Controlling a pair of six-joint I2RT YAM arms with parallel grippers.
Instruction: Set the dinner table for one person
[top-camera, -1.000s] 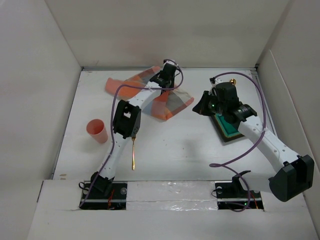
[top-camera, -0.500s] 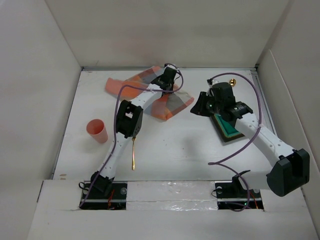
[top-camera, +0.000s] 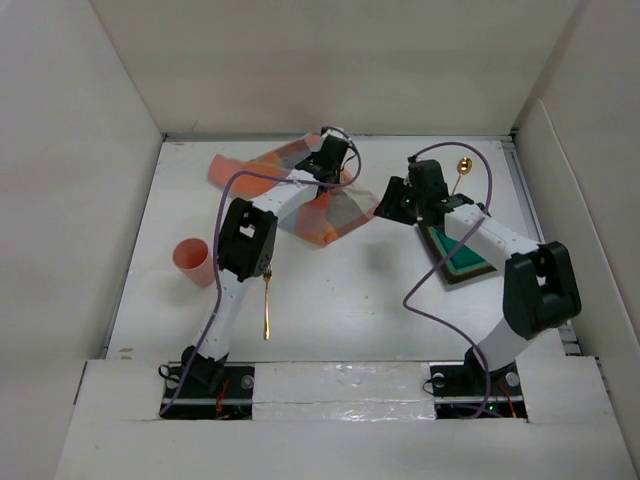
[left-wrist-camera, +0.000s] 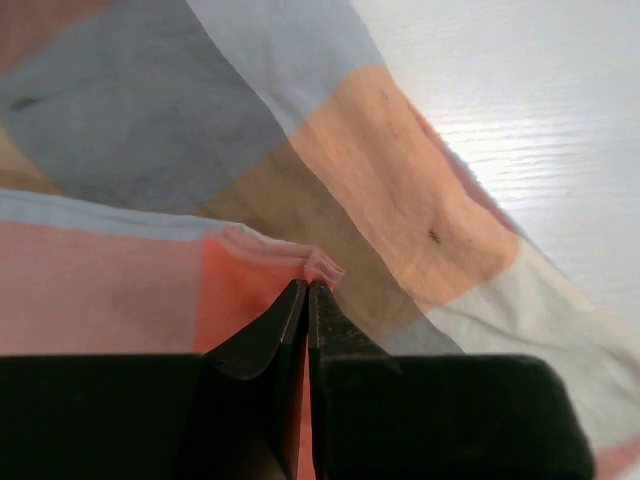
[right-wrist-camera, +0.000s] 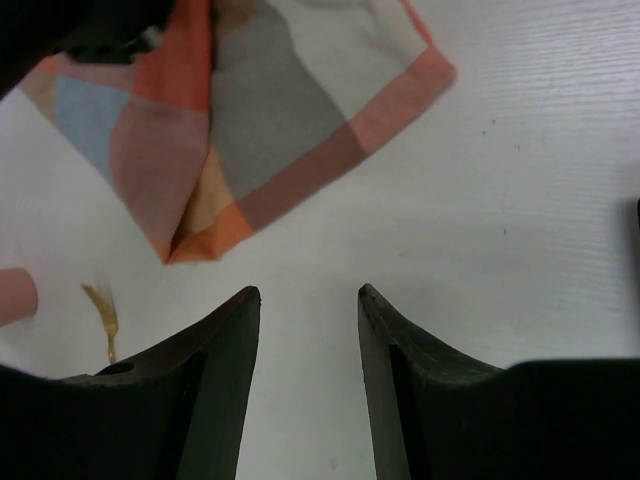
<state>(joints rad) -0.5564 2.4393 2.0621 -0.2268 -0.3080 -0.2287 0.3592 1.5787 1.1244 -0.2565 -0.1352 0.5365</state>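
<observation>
An orange-and-grey checked cloth lies at the back of the white dinner table. My left gripper rests on the cloth's upper part. In the left wrist view it is shut, with a small fold of the cloth pinched at its tips. My right gripper hovers just right of the cloth's corner. In the right wrist view it stands open over bare table, nothing between its fingers, with the cloth ahead of it.
A dark-rimmed green square plate lies at the right under the right arm. A gold spoon sits behind it. A gold fork lies near the left arm, and a pink cup stands at the left.
My left gripper has shut on a fold of the cloth and bunched it. My right gripper has opened and swung left off the plate, toward the cloth's corner.
</observation>
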